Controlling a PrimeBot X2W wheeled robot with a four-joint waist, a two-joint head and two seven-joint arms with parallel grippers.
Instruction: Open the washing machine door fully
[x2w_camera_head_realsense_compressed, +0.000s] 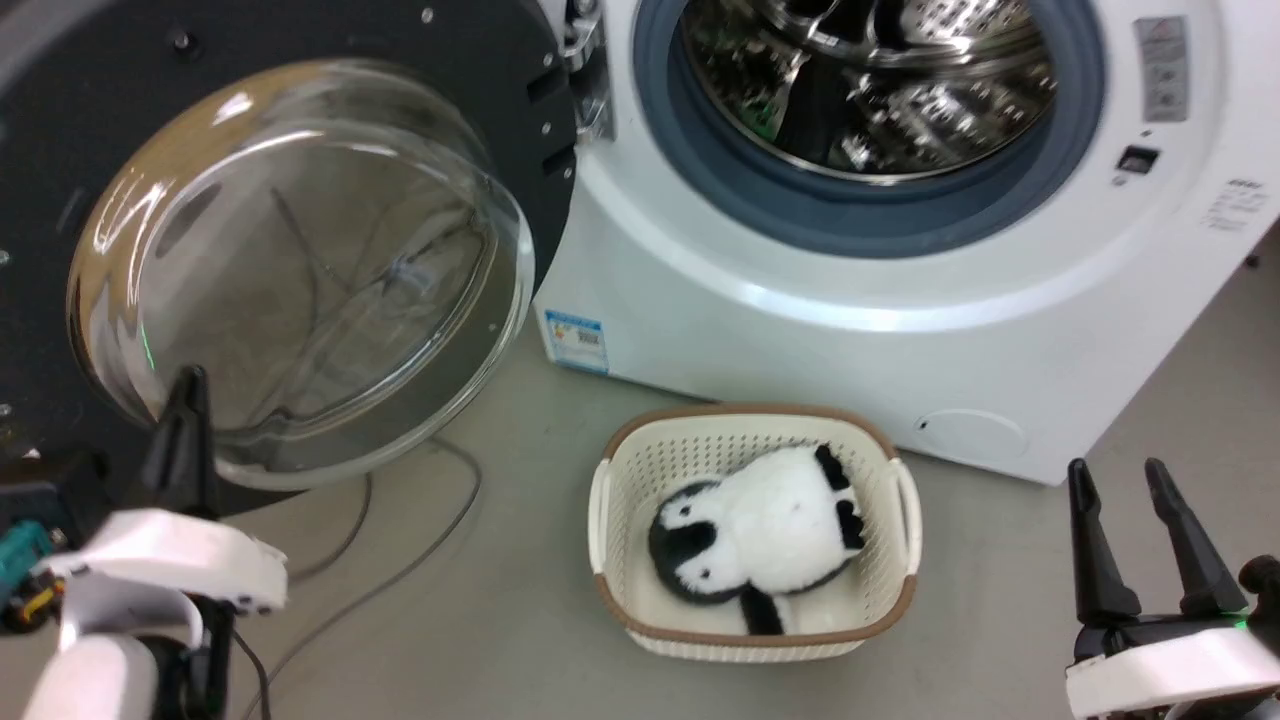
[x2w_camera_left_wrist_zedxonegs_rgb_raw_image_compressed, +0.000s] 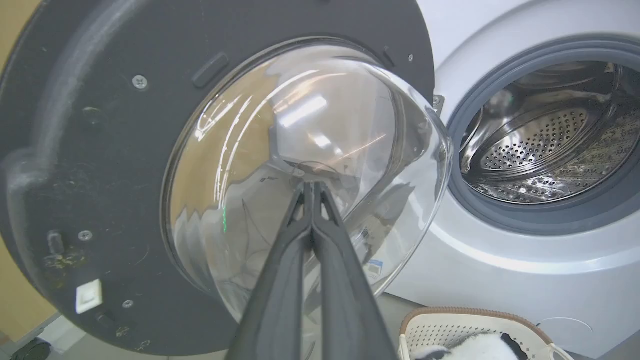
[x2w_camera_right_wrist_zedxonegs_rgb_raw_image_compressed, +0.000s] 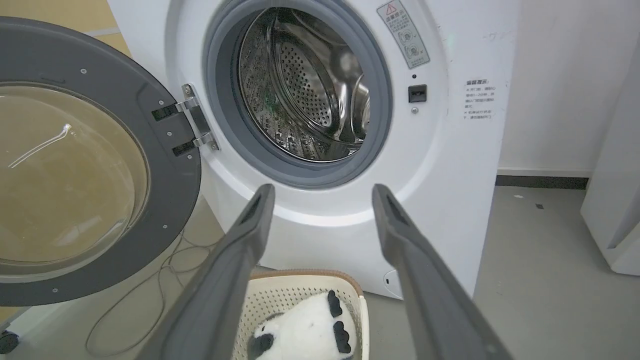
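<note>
The washing machine door (x2w_camera_head_realsense_compressed: 300, 260) stands open to the left of the drum opening, hung on a metal hinge (x2w_camera_head_realsense_compressed: 590, 70) at the opening's left edge. Its matte dark inner face and bulging glass bowl are turned toward the robot. It looks stiff and fairly heavy, and it should move only in an arc about that hinge. The glass is smooth, rounded and likely slippery, so a fingertip pressing there could skid off. It is also the part most easily scratched or cracked. The flat dark ring around the bowl probably gives a surer place to push, best at the side far from the hinge, where leverage is greatest.

The left gripper (x2w_camera_head_realsense_compressed: 190, 385) has its fingers pressed together and holds nothing. Its tip is in front of the lower part of the bowl, but I cannot tell whether it touches the glass. The right gripper (x2w_camera_head_realsense_compressed: 1117, 470) has its fingers spread and empty, low and well apart from the door.

The washing machine (x2w_camera_head_realsense_compressed: 900, 330) shows its steel drum (x2w_camera_head_realsense_compressed: 870, 90). A basket (x2w_camera_head_realsense_compressed: 750, 410) with a plush toy (x2w_camera_head_realsense_compressed: 760, 540) sits on the floor just before it.
</note>
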